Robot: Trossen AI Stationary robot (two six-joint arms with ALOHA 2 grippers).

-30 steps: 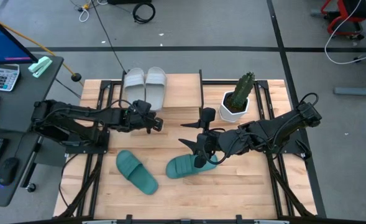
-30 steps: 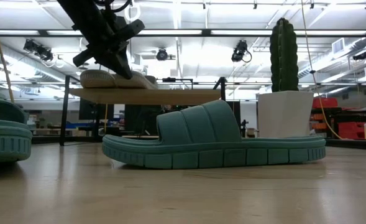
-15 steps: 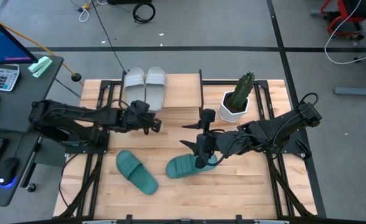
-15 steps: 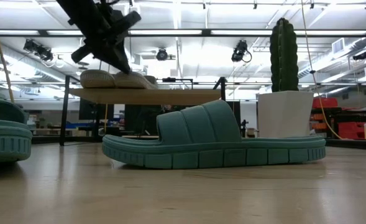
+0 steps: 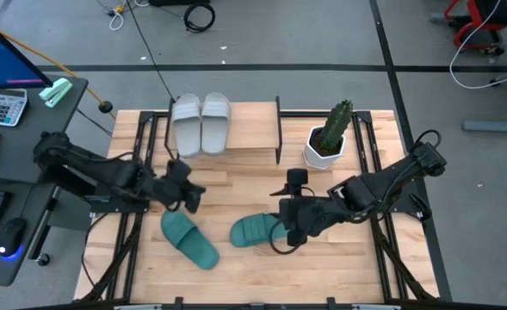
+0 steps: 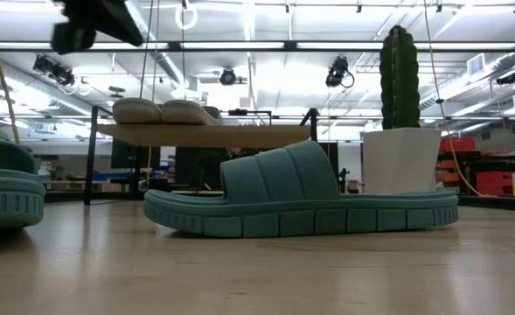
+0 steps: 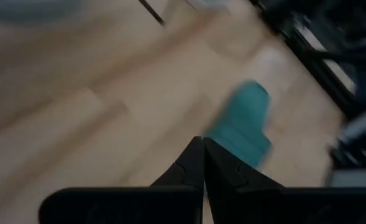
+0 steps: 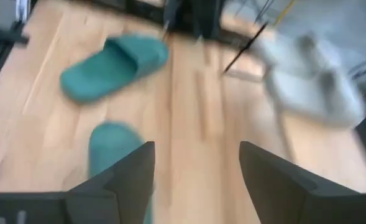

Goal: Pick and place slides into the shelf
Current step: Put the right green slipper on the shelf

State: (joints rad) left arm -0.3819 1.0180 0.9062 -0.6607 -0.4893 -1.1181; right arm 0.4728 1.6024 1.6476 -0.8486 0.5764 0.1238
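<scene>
Two pale slides [image 5: 201, 123] lie side by side, soles down, on the shelf's wooden board [image 6: 205, 134] at the table's far side. Two teal slides rest soles down on the table: one near left [image 5: 189, 239], one near the middle [image 5: 255, 230]. My left gripper [image 5: 193, 197] hovers shut just beyond the left teal slide [image 7: 242, 124], holding nothing. My right gripper [image 5: 291, 231] stands open above the heel end of the middle teal slide [image 8: 111, 149], clear of it. In the low view that slide [image 6: 301, 203] sits alone, with no fingers on it.
A cactus in a white pot [image 5: 329, 138] stands at the far right of the table, next to the shelf's black frame [image 5: 278, 129]. Bare wood lies between the shelf and the teal slides. A desk with a calculator [image 5: 5, 108] stands off the table's left edge.
My left gripper has drawn away from the pale slides on the shelf toward the table's near-left, ending by the left teal slide, still shut. My right gripper has tipped downward and sunk over the middle teal slide. No slide has moved.
</scene>
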